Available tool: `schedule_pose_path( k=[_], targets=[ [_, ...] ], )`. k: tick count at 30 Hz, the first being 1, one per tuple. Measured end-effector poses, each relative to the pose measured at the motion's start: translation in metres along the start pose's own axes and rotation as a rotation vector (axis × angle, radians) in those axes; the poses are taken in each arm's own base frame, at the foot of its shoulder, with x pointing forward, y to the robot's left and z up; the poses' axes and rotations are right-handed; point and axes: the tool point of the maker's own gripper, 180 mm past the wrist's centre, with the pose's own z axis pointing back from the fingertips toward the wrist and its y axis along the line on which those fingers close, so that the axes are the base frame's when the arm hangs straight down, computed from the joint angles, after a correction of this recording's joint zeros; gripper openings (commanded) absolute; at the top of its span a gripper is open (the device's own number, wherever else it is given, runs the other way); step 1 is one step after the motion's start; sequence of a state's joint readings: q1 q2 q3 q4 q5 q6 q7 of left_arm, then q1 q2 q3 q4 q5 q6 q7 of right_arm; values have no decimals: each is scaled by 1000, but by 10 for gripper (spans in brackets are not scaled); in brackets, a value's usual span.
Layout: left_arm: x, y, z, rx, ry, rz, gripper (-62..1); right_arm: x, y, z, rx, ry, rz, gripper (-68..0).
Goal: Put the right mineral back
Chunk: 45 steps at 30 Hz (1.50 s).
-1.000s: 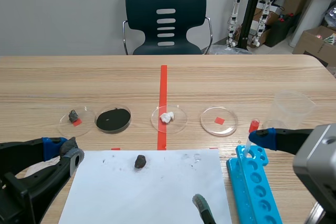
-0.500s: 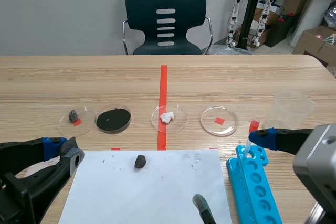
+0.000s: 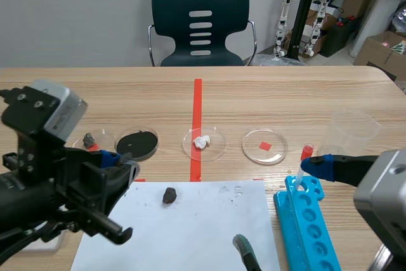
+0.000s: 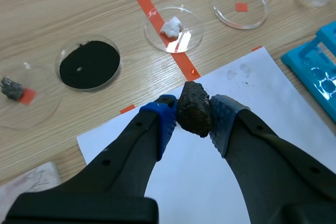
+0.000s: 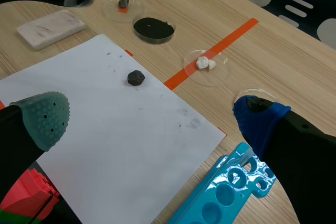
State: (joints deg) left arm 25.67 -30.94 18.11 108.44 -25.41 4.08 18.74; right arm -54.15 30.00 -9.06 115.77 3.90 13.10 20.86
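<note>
- Since the frame a second before, the left arm had sunk a little and swung inward. The left gripper (image 3: 119,162) now hung by the far left corner of the paper (image 3: 190,239). The right arm and everything lying on the table had kept their places.
- Left gripper: fingers nearly shut, holding nothing. Its own wrist view showed the stone in the gap between the two pads. The other views showed the stone lying on the paper, apart from them.
- One dark stone (image 3: 169,195) lay loose on the far part of the paper, just left of the red tape line. It sat straight ahead of the left gripper, in line with the gap between its fingertips. It was lumpy and nearly round, with no clear long axis.
- Right gripper (image 5: 152,116): fingers spread wide, holding nothing, well above the paper's right side, beside the blue rack (image 3: 307,226).
- By my judgement the left gripper was the nearer one and was already aimed at the stone.
- Four clear dishes stood in a row beyond the paper. One held a small grey chip (image 3: 89,138), one black powder (image 3: 136,144) and one white lumps (image 3: 202,141).
- The fourth, an empty dish (image 3: 257,152), lay well to the right of the stone and was probably where it belonged.
- Also counted: one sheet of paper, one rack, one clear cup (image 3: 352,130), one pale block (image 5: 51,26) and one chair (image 3: 200,23).
</note>
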Motion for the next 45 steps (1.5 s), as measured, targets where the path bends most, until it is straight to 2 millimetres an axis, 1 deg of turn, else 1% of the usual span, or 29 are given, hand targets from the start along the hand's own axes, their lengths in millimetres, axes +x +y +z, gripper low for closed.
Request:
schedule_pose_path(
  k=[6,10,12,14,17,20,22,29,32,35,38,45],
  targets=[
    [3,-15,-44,-16,67,8,-509,0,0,0,0,0,0,4],
    [19,-27,-73,-16,55,35,-509,0,0,0,-1,0,-1,4],
    [22,-25,-86,22,52,66,-509,0,0,0,0,0,0,4],
    [14,-21,-100,47,77,71,-509,0,0,0,0,0,0,4],
    [-9,-22,-119,51,150,68,-508,0,0,0,0,0,0,4],
    [-30,-27,-134,52,218,73,-506,0,0,0,0,0,0,4],
    [-39,-31,-142,45,255,98,-506,0,0,0,0,0,0,4],
    [-46,-47,-165,34,304,109,-506,0,0,0,0,0,0,4],
    [-57,-57,-172,19,343,138,-506,0,0,0,0,0,0,4],
    [-66,-57,-174,26,370,143,-502,0,0,0,0,0,0,4],
    [-72,-62,-175,1,387,139,-502,0,0,0,0,0,0,4],
    [-73,-69,-175,-15,390,123,-502,0,0,0,0,0,0,4]
  ],
)
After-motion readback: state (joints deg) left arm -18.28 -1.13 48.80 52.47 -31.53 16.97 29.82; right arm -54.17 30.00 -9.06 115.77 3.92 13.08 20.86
